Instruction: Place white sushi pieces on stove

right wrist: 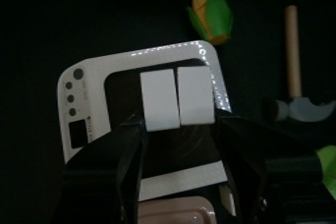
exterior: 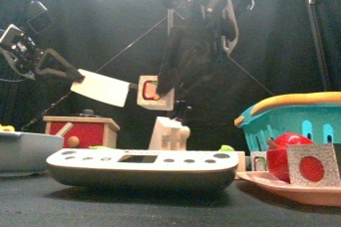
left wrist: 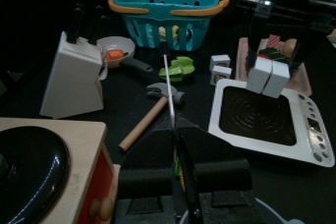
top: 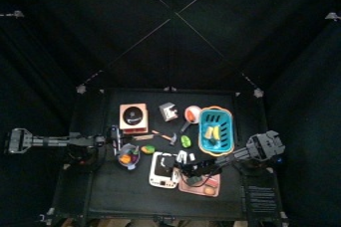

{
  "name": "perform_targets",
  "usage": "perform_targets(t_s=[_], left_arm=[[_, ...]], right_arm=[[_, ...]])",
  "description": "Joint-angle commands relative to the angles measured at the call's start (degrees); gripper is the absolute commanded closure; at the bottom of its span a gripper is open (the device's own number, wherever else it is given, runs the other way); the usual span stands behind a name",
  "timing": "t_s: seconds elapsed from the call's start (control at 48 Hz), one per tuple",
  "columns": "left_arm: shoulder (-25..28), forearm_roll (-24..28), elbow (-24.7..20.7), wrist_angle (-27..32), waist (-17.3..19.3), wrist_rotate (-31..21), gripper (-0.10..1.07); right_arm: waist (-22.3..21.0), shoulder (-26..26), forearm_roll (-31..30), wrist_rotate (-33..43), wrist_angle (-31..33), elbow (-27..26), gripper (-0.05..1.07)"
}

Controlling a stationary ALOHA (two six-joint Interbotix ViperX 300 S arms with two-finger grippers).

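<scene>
My right gripper [right wrist: 175, 120] is shut on two white sushi pieces [right wrist: 175, 98] held side by side, a little above the white stove [right wrist: 105, 81]. In the front view the gripper [exterior: 160, 94] hangs with them over the stove [exterior: 134, 163]. The left wrist view shows the held pieces [left wrist: 272, 71] above the stove's black burner plate [left wrist: 262, 120], and two more small white sushi pieces [left wrist: 219, 66] on the table beside it. My left gripper [left wrist: 175, 144] is shut and empty, raised at the table's left.
A blue basket [top: 217, 131] with yellow pieces stands right of centre. A white box [left wrist: 73, 71], a wooden-handled hammer [left wrist: 155, 118] and a green piece [left wrist: 179, 68] lie near the stove. A red wooden block [exterior: 80, 129] stands left, and a pink tray [exterior: 286, 186] front right.
</scene>
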Motion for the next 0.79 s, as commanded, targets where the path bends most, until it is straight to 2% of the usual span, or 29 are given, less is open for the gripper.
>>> perform_targets(t_s=[0.0, 0.208, 0.771], left_arm=[[0.1, -0.1, -0.8, -0.4, -0.2, 0.1, 0.64], [0.1, -0.1, -0.7, -0.2, -0.2, 0.1, 0.64], [0.1, -0.1, -0.8, -0.1, -0.2, 0.1, 0.64]], right_arm=[[-1.5, -0.9, 1.3, -0.7, -4.7, 0.5, 0.33], [-1.8, 0.5, 1.1, -0.9, -8.3, 2.1, 0.33], [-2.5, 3.3, 0.7, -1.0, -10.5, 1.9, 0.32]])
